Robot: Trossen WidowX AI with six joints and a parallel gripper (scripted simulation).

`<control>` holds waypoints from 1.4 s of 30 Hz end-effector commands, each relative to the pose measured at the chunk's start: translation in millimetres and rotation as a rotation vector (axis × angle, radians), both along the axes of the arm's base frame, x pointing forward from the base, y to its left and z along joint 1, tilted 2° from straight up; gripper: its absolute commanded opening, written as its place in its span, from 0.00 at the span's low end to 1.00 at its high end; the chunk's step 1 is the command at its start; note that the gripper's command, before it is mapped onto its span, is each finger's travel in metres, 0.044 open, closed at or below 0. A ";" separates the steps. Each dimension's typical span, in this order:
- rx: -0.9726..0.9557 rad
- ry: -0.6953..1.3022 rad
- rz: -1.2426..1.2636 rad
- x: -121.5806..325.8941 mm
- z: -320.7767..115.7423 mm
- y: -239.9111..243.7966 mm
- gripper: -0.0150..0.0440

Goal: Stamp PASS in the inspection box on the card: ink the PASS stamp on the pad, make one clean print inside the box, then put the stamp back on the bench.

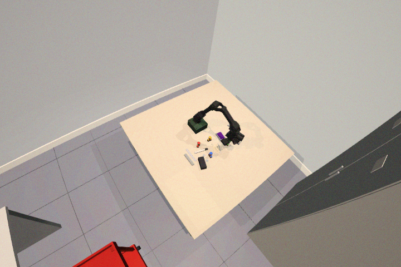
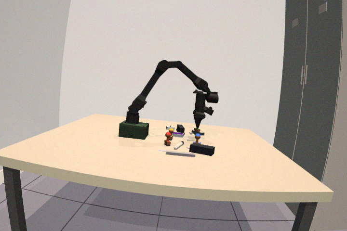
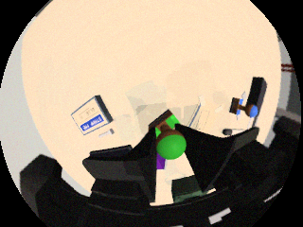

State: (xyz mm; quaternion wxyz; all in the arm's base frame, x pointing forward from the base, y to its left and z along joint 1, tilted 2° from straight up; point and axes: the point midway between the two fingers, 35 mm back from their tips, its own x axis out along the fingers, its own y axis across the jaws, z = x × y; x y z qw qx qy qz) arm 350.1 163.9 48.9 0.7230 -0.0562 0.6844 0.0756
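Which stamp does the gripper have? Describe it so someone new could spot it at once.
Follow the black arm down from its green base to the gripper, pointing straight down over the table. It is shut on the green-knobbed stamp; the stamps standing free nearby have red, yellow and blue knobs.

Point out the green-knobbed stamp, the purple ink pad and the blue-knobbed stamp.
green-knobbed stamp [image 3: 169, 146], wrist view, on its round knob, gripped in the claw [image 3: 166, 139].
purple ink pad [image 1: 220, 135], top view, on its purple face.
blue-knobbed stamp [image 2: 197, 135], exterior view, on its blue knob.

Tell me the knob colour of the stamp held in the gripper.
Green; the stamp's knob shows best in the wrist view, clamped in the gripper.
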 end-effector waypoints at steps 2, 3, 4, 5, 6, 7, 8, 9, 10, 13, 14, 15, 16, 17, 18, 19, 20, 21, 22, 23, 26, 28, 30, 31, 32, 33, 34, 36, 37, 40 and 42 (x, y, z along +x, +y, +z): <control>-0.002 -0.005 -0.001 0.7 4.4 0.0 0.25; -0.002 -0.005 -0.001 0.6 4.9 -0.1 0.25; -0.003 -0.005 -0.001 0.6 5.4 -0.1 0.25; -0.003 -0.005 -0.001 0.6 5.9 -0.1 0.25; -0.003 -0.005 -0.001 0.5 6.3 -0.1 0.25; -0.003 -0.005 -0.001 0.5 6.8 -0.1 0.25; -0.003 -0.005 -0.001 0.4 7.3 -0.2 0.25; -0.003 -0.004 -0.001 0.4 7.8 -0.2 0.25; -0.003 -0.004 -0.001 0.3 8.3 -0.2 0.25; -0.003 -0.004 -0.001 0.2 9.8 -0.3 0.25; -0.003 -0.004 -0.001 0.1 10.3 -0.3 0.25; -0.003 -0.004 -0.001 0.1 10.8 -0.3 0.25; -0.003 -0.004 -0.001 0.0 11.3 -0.3 0.25; -0.004 -0.004 -0.001 0.0 11.8 -0.4 0.25; -0.004 -0.004 -0.001 0.0 12.3 -0.4 0.25; -0.004 -0.004 -0.001 -0.1 12.7 -0.4 0.25; -0.004 -0.004 -0.001 -0.2 13.2 -0.4 0.25; -0.004 -0.004 -0.001 -0.2 13.7 -0.5 0.25; -0.004 -0.004 -0.001 -0.3 14.2 -0.5 0.25; -0.004 -0.004 -0.001 -0.3 14.7 -0.5 0.25; -0.004 -0.004 -0.001 -0.5 16.1 -0.6 0.25; -0.004 -0.004 -0.002 -0.6 17.1 -0.6 0.25; -0.005 -0.004 -0.002 -0.7 18.1 -0.7 0.25; -0.005 -0.004 -0.002 -0.8 18.5 -0.7 0.25; -0.005 -0.004 -0.002 -0.8 19.0 -0.7 0.25; -0.005 -0.004 -0.002 -0.9 19.5 -0.8 0.25; -0.005 -0.004 -0.002 -0.9 20.0 -0.8 0.25; -0.005 -0.004 -0.002 -1.1 21.0 -0.9 0.25; -0.005 -0.004 -0.002 -1.1 21.5 -0.9 0.25; -0.005 -0.004 -0.002 -1.3 22.9 -1.0 0.25; -0.005 -0.004 -0.002 -1.4 23.9 -1.0 0.25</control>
